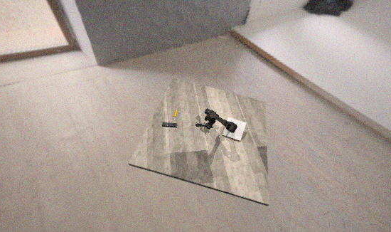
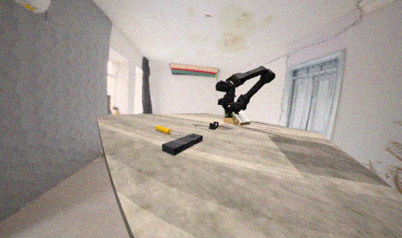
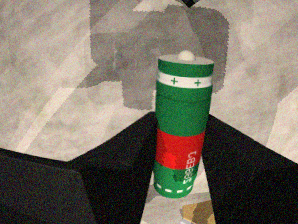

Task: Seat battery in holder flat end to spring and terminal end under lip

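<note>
Battery: here's the green cylindrical battery with a red band and white marks (image 3: 182, 107), right of centre in the wrist view, its pale terminal nub at the top and its other end lower down, leaning slightly.
Claw: the black two-fingered gripper (image 2: 228, 112) (image 3: 178, 121) is pinching that battery, one dark finger on each side of its lower half!
Battery's place: between the fingers and out of the holder, a small spot of green low on the arm in the exterior view.
Holder: the small black upright-ended holder (image 1: 199, 124) (image 2: 213, 125) sits just left of the gripper in the exterior view, near the middle of the frame; its spring and lip are too small to tell.
Arm: the black jointed arm (image 1: 220, 120) (image 2: 248, 76) bends high at upper right in the exterior view, wrist angled down.
Block: a long black rectangular block (image 1: 169, 124) (image 2: 182, 144) lies left of the holder in the top view.
Screwdriver: the yellow-handled screwdriver (image 1: 175, 113) (image 2: 163, 129) lies near the block, handle toward the upper left in the exterior view.
</note>
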Robot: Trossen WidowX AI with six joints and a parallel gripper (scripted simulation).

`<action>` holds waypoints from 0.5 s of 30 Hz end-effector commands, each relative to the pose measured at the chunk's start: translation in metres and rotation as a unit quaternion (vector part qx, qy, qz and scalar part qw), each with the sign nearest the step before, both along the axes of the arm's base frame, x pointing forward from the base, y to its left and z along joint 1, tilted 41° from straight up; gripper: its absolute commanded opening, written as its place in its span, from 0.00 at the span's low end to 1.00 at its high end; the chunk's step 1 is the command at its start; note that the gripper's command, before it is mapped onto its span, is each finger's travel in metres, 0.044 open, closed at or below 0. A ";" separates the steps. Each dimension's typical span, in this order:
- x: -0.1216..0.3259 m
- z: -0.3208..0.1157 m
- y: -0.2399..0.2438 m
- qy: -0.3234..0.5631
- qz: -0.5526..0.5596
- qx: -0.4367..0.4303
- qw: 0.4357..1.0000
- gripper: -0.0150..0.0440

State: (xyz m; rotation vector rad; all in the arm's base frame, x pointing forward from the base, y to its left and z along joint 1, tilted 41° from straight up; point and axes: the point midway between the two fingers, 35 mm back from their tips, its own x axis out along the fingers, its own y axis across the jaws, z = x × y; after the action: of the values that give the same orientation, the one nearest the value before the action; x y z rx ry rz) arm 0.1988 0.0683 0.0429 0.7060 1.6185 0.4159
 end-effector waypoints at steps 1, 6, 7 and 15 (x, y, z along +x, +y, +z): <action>0.025 0.003 -0.003 -0.051 0.062 0.004 0.997 0.38; 0.055 0.005 -0.005 -0.116 0.135 0.010 0.984 0.38; 0.060 0.005 -0.006 -0.128 0.150 0.011 0.980 0.38; 0.107 0.002 -0.009 -0.230 0.263 0.017 0.937 0.38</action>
State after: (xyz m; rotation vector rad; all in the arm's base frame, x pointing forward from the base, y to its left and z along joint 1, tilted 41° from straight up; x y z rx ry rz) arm 0.2865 0.0595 0.0483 0.2578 1.3891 0.8360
